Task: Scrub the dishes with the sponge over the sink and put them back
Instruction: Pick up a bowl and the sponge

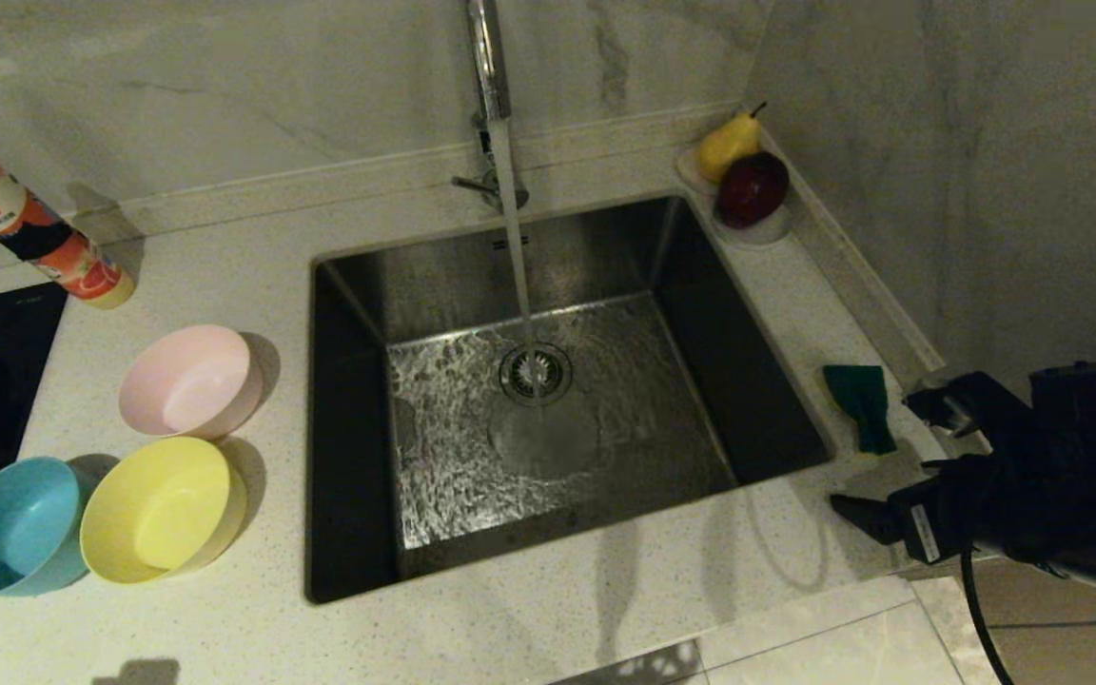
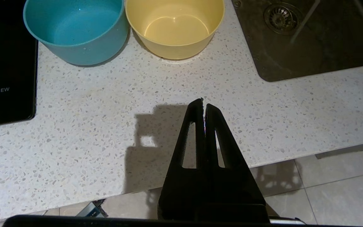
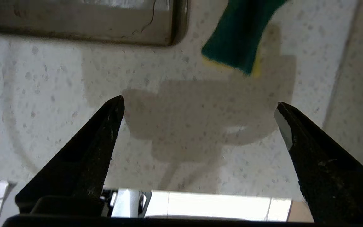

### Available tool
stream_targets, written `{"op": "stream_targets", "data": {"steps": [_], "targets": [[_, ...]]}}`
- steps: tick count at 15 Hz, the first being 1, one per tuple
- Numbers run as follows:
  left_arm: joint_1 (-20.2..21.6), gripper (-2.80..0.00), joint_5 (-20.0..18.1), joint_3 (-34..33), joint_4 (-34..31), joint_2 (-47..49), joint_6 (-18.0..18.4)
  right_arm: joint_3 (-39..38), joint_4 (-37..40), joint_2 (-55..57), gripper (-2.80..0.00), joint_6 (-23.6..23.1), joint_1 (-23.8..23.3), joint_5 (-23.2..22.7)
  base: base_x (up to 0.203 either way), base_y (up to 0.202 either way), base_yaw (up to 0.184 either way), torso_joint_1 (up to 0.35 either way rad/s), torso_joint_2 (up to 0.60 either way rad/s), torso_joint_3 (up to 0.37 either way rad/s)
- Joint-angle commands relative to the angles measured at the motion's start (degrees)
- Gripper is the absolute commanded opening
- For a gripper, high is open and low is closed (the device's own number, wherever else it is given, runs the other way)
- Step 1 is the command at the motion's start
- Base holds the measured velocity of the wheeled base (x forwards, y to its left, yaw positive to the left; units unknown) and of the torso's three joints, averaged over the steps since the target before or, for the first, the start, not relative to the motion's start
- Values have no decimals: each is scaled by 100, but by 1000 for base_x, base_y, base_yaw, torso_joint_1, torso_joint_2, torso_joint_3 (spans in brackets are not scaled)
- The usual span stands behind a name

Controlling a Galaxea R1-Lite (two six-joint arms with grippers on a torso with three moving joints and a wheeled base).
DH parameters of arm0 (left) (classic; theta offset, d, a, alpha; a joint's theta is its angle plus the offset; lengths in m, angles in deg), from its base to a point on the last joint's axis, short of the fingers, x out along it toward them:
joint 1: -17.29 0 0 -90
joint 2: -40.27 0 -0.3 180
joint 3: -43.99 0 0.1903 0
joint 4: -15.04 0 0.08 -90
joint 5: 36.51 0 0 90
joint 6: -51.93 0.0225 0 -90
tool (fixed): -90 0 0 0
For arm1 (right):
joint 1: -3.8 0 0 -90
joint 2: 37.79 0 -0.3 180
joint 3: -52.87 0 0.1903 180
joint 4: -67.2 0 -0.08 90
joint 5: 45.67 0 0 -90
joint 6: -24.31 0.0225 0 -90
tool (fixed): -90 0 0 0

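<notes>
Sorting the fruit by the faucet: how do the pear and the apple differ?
The pear is yellow; the apple is dark red. The pear is elongated, with a stem showing; the apple is round. The pear lies nearer the back wall, the apple nearer the sink. Both rest touching on the white dish in the counter's corner.

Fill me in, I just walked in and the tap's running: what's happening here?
The right gripper, jaws open, hovers over the counter just short of the sponge beside the sink. The pink bowl, yellow bowl and blue bowl sit untouched. The left gripper is parked, shut.
</notes>
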State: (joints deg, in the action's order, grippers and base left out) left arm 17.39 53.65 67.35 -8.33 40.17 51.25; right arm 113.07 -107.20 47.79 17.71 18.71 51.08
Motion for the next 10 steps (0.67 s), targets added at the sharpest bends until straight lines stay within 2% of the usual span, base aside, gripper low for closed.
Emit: {"op": "stream_targets", "data": {"steps": [1, 4, 10], "targets": [[8, -280, 2, 0, 0, 1, -2, 43, -234, 148, 0, -15, -37, 3, 0, 0, 0, 0, 0, 0], [7, -280, 2, 0, 0, 9, -2, 104, -545, 328, 0, -26, -137, 23, 0, 0, 0, 0, 0, 0], [4, -280, 2, 0, 0, 5, -2, 273, -579, 399, 0, 17, -155, 20, 0, 0, 0, 0, 0, 0]]}}
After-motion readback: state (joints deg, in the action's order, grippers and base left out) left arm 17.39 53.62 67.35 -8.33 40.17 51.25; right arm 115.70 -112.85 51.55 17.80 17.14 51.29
